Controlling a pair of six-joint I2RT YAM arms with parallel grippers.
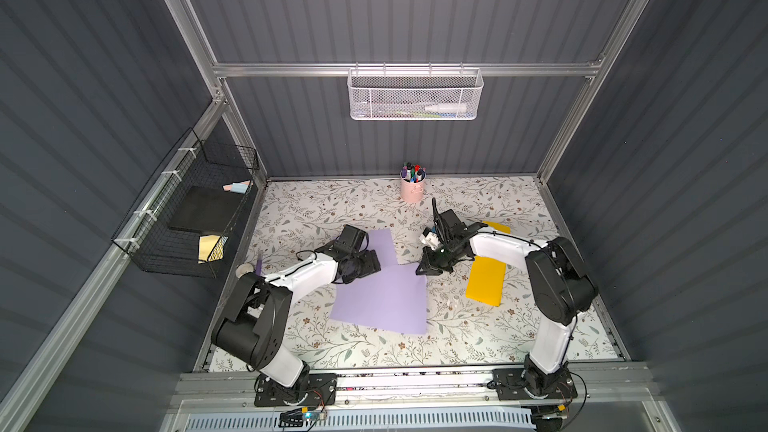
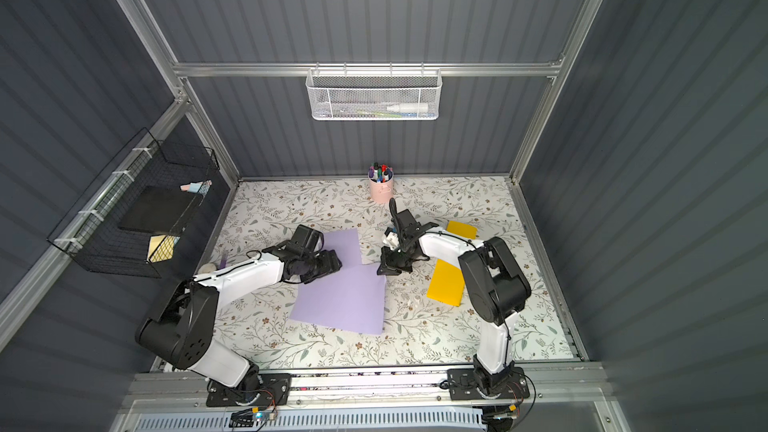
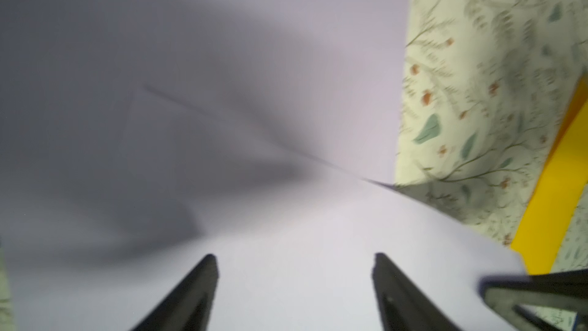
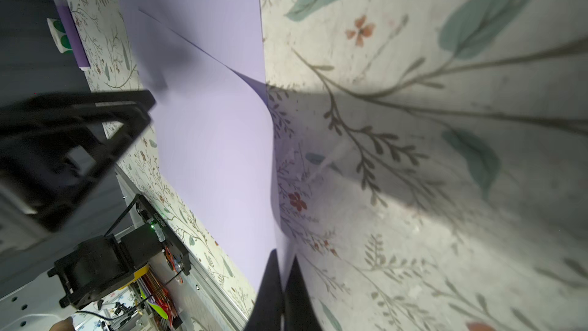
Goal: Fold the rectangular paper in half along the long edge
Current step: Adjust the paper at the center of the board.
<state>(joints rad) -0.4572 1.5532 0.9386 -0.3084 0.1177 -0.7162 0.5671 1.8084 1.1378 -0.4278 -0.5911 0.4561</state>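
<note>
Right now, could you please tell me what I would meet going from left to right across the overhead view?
black wire basket → purple paper → yellow paper

Right gripper — jaws pinching the purple paper by its edge.

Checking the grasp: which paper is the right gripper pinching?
The purple paper, pinched at its edge by the shut right gripper. The larger yellow paper and the smaller yellow paper lie apart from it.
</note>
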